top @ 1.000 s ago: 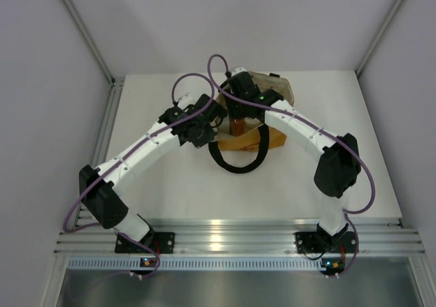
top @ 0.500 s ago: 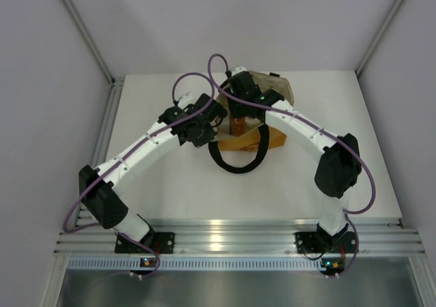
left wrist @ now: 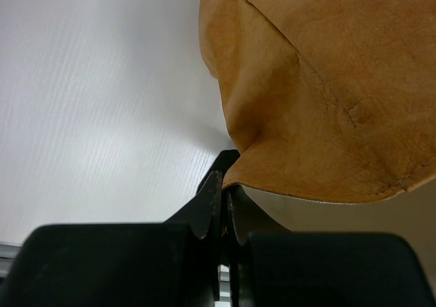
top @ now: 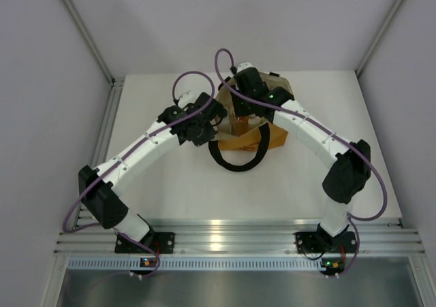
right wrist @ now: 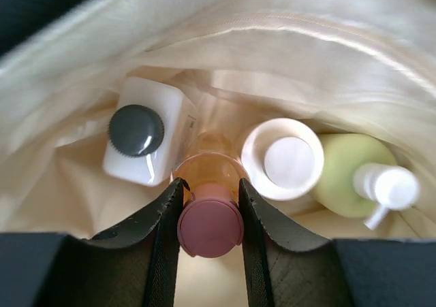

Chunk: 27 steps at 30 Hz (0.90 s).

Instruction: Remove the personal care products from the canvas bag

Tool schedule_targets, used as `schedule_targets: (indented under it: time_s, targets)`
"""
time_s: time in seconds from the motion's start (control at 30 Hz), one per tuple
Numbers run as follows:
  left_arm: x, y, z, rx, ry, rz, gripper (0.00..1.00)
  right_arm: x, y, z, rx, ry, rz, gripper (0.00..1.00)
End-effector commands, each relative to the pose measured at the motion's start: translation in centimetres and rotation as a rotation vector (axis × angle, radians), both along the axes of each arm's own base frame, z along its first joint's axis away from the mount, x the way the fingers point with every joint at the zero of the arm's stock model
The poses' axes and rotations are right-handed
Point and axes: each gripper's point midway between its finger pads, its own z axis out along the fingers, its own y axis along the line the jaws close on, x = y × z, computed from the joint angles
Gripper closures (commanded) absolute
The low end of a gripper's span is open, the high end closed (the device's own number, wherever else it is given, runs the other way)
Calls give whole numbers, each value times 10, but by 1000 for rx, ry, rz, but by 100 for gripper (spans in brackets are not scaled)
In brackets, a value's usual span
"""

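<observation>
The canvas bag (top: 275,139) lies at the table's back middle, its mouth held open. My left gripper (top: 216,114) is shut on the bag's rim (left wrist: 320,89), with the tan cloth pinched between its fingers (left wrist: 211,198). My right gripper (right wrist: 208,195) is inside the bag, its fingers pressed on both sides of the pink cap of the orange bottle (right wrist: 210,225). In the cream lining (right wrist: 272,35) behind it stand the white bottle with dark cap (right wrist: 143,140), the cream bottle (right wrist: 283,158) and the yellow-green bottle (right wrist: 347,171). The orange bottle also shows in the top view (top: 238,126).
The bag's black loop handle (top: 235,161) lies on the white table (top: 157,184) in front of the bag. Grey walls stand on three sides, and an aluminium rail (top: 231,239) runs along the near edge.
My right arm has risen a little, with only a small shift sideways. The left arm still holds the rim and has hardly moved.
</observation>
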Motion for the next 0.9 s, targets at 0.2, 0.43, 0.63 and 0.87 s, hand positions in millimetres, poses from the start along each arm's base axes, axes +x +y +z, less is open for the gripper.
schedule_targets:
  time_s: [0.2,0.43,0.63,0.87]
  targets:
    - [6,5,8,20,-21,10,100,-29,-15,179,192,-316,15,100]
    - [7,6,8,26,-22,11,100,-61,-33,233,244,-384,41,100]
    - [6,5,5,27,-13,10,100,-91,-59,280,319,-461,29,100]
    - [6,4,4,24,-10,9,100,-116,-97,306,348,-508,-44,100]
